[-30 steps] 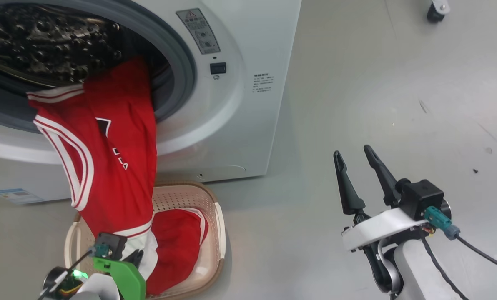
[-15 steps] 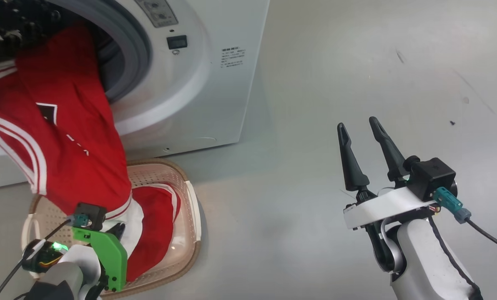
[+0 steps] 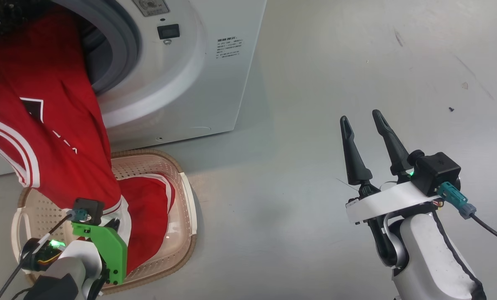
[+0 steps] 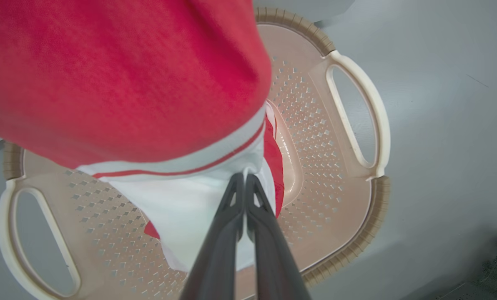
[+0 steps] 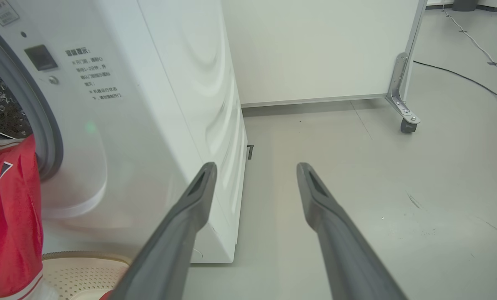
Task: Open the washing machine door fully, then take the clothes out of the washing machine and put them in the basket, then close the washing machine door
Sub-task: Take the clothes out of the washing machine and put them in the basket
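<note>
At far left, my left claw [image 4: 245, 177] is clenched on the white hem of the bright red, white-striped fabric garment [image 3: 52, 125], with the tips pressed together over the gathered cloth. The garment's upper end is draped out of the drum mouth. From there it hangs down the front and into the small cream perforated plastic basket with a brown woven-look rim [image 3: 189, 208], which sits on the floor just beside the big white front-loading washing machine [image 3: 215, 83]. More red cloth lies pooled in the basket, and I cannot tell whether it is a separate piece.

I judge the garment to be light, limp and stretchy. It will sag and trail rather than lift as one piece, and it may drag on the grey rubber seal [image 3: 123, 46]. A bunched fold or the thick hem gives the surest hold.

At right, my right claw [image 3: 360, 116] is released and holds nothing, its fingers spread above the bare grey floor [image 3: 298, 175].
</note>
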Controlling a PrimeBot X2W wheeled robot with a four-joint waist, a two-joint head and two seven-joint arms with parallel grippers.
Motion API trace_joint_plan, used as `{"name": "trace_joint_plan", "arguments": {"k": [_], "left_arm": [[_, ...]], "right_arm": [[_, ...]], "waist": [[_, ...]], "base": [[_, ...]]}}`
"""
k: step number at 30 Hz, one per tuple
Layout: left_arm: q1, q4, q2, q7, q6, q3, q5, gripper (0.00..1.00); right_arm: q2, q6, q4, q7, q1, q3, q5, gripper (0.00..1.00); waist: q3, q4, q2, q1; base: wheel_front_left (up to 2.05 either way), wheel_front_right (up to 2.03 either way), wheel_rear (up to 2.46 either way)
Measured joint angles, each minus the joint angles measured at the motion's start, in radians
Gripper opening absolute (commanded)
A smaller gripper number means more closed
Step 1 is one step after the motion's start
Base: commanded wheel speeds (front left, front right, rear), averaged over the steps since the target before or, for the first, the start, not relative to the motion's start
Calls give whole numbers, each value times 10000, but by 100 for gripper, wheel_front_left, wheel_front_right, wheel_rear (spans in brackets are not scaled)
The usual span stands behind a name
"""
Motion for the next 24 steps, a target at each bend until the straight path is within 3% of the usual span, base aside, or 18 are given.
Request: {"name": "trace_joint_plan", "arguments": {"k": [2, 4, 5, 24], "left_arm": [[-25, 42, -6, -2, 0, -2, 0, 0], [-103, 165, -25, -38, 0, -4, 0, 44], [-146, 234, -38, -94, 0, -4, 0, 97], [-182, 780, -589, -1273, 0, -86, -25, 100]], "right_arm": [[0, 2, 2, 0, -9, 0, 0, 100], [0, 2, 10, 0, -28, -2, 0, 100], [0, 2, 13, 0, -29, -4, 0, 100], [-2, 4, 382, 0, -14, -163, -2, 100]], "waist": [[-2, 19, 0, 0], [-15, 55, 0, 0], [-26, 72, 0, 0], [-998, 535, 0, 0]], "base": [[0, 0, 0], [0, 0, 0], [0, 0, 0], [0, 0, 0]]}}
